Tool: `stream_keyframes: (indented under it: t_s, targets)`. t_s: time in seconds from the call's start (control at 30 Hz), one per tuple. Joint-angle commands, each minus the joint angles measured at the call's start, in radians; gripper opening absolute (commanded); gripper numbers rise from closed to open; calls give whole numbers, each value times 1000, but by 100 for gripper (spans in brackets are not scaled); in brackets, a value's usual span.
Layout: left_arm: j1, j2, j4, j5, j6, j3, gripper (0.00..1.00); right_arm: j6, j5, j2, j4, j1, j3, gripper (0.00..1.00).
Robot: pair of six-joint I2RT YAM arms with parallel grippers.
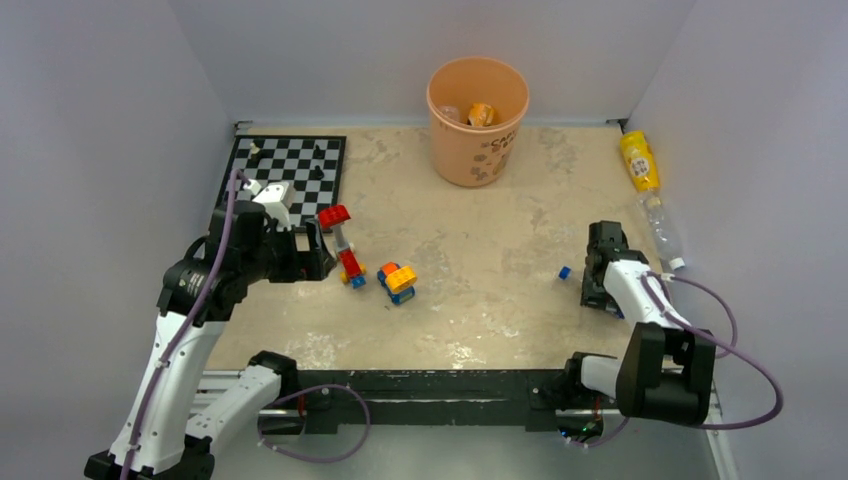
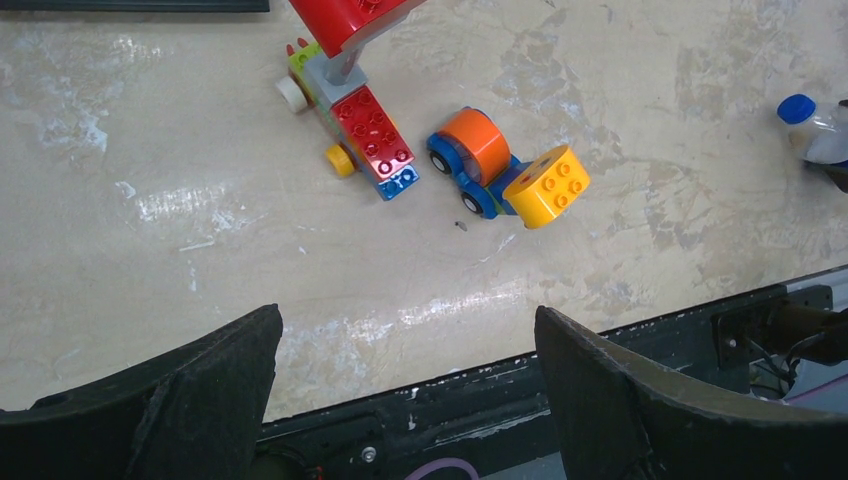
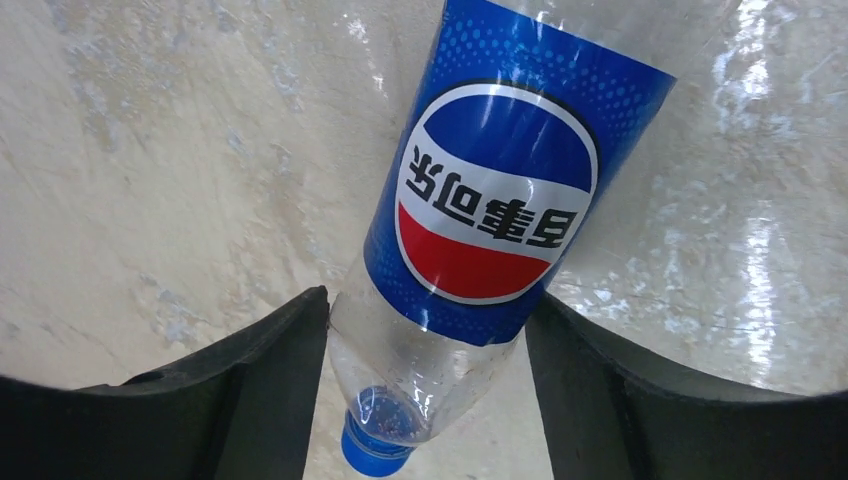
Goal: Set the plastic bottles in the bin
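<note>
my right claw (image 3: 428, 325) is closing on the pepsi bottle (image 3: 490, 200) at 3 o'clock on the desk (image 1: 480, 260). my left claw (image 2: 408, 335) gapes wide. the bin (image 1: 476, 155) stands at 12. a yellow bottle (image 1: 639, 160) lies at 2, with a clear bottle (image 1: 662, 228) beside it.

A black-and-white chessboard (image 1: 290, 170) lies at the far left of the mottled beige table (image 1: 480, 240), with a few small chess pieces (image 1: 317, 153) standing on it. Nearer, left of centre, a brick-built toy vehicle (image 1: 347, 258) carries a red block (image 1: 335, 215) on a grey post. Just right of it sits a blue toy car (image 1: 398, 282) bearing orange and yellow blocks.
</note>
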Motion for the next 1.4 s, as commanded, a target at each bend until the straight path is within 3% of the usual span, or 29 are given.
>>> stream_keyframes:
  t_s: [0.0,0.07,0.1,0.2,0.37,0.57,0.63,0.7,0.83,1.1,1.13,1.23,1.3,1.37]
  targets:
    - [-3,3,30,11,20,19,100,-35,-27,36,96,-11,-9,49]
    - [-3,3,29,1,18,27,100,-75,-28,35,109,-11,2,11]
    - [-3,2,29,-1,16,28,100,-103,-24,31,113,-11,14,0]
    - [-3,3,37,0,13,29,100,-221,-7,12,116,-10,73,0]
    - [-3,11,36,3,10,27,100,-582,-64,-76,270,-9,204,0]
    - [-3,9,52,6,-2,33,100,-996,-419,-242,812,28,283,0]
    - [-3,11,58,-6,-14,44,100,-1117,-374,-186,862,100,418,0]
    - [-3,7,72,-1,-26,43,100,-1267,-337,-56,787,184,643,0]
    - [-3,13,75,13,-30,38,100,-1418,-307,236,649,309,1062,0]
    - [-2,8,55,-9,-31,24,100,-1592,-127,714,582,457,1543,9]
    - [-3,8,54,-9,-32,23,100,-1597,-116,754,577,460,1576,13]
    - [-3,13,53,-8,-33,21,100,-1602,-93,834,557,465,1633,42]
    - [-3,17,52,-6,-34,22,100,-1595,-77,854,531,467,1639,56]
    - [-3,21,54,-4,-34,21,100,-1593,-76,833,538,467,1604,64]
